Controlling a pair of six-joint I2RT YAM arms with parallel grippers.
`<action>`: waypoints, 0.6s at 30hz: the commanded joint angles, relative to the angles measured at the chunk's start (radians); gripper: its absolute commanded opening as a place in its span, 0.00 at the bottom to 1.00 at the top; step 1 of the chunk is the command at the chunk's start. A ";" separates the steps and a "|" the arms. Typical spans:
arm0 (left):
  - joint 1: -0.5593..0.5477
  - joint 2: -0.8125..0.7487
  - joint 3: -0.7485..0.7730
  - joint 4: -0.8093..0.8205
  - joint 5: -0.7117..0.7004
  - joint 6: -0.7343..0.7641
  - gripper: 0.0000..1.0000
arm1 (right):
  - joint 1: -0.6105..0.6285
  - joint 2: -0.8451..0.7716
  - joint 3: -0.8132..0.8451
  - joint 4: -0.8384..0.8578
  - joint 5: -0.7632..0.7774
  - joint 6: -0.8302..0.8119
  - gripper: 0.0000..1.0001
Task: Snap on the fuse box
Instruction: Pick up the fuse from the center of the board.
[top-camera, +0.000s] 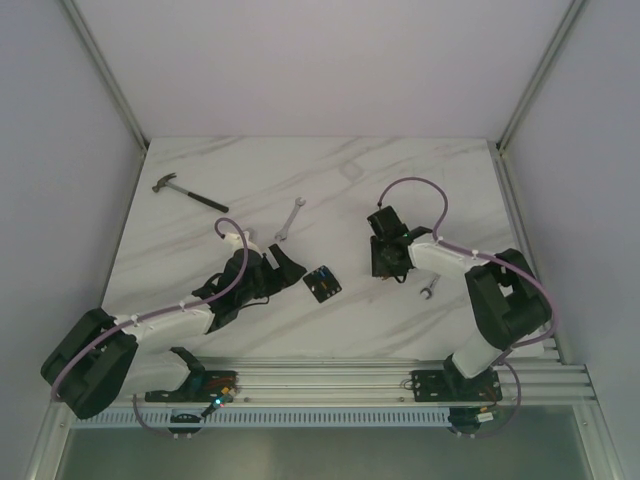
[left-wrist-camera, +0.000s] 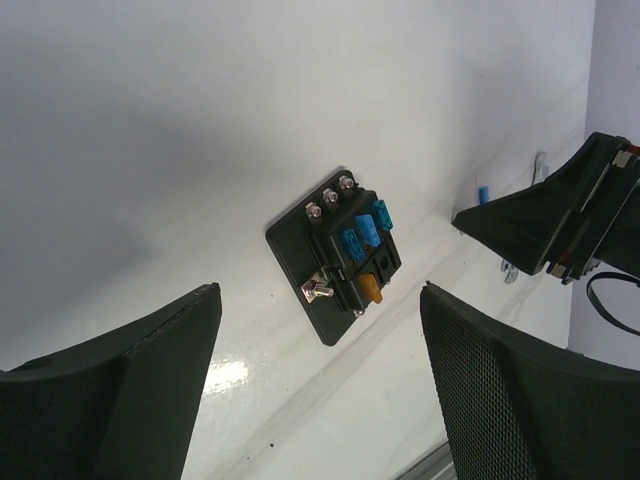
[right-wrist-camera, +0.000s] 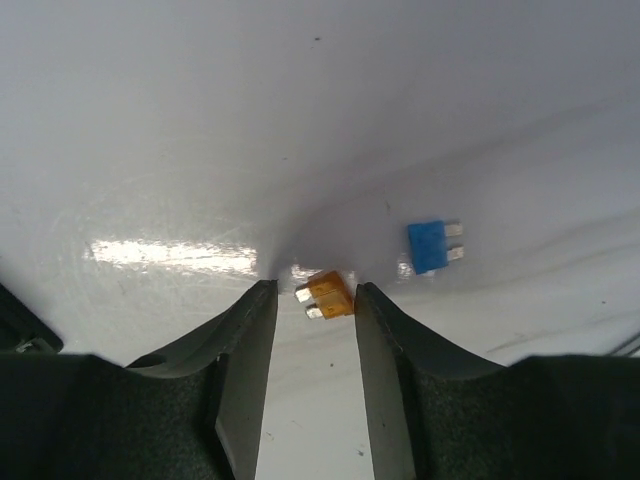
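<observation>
white marble worktop (top-camera: 400, 180) carries the fuse box (left-wrist-camera: 340, 265) flat near its middle, just ahead of the wide-spread, empty left gripper (top-camera: 290, 274), the nearer tool, while the right gripper (right-wrist-camera: 316, 288), farther toward the right edge, stands parted astride a loose amber fuse (right-wrist-camera: 330, 294).

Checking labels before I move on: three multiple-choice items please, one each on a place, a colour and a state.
1. Where is the fuse box? A. flat on the table between the arms. B. lifted off the table. C. at the table's far left corner.
2. What colour is the loose fuse between the fingertips of the right gripper? A. blue. B. amber. C. red.
3. The left gripper is: A. shut on the fuse box. B. shut on nothing. C. open and empty.
Answers: 1 A, the top view shows it lying mid-table; 2 B, the blue fuse lies off to the side; 3 C, its fingers stand wide apart.
</observation>
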 joint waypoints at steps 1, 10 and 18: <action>0.005 0.001 0.006 -0.016 -0.018 0.010 0.90 | 0.029 0.031 0.000 0.000 -0.075 -0.044 0.43; 0.005 0.016 0.009 -0.016 -0.008 0.006 0.90 | 0.069 0.062 0.046 -0.067 0.028 -0.080 0.46; 0.005 0.023 0.008 -0.017 -0.004 0.002 0.91 | 0.065 0.047 0.020 -0.120 0.139 -0.074 0.51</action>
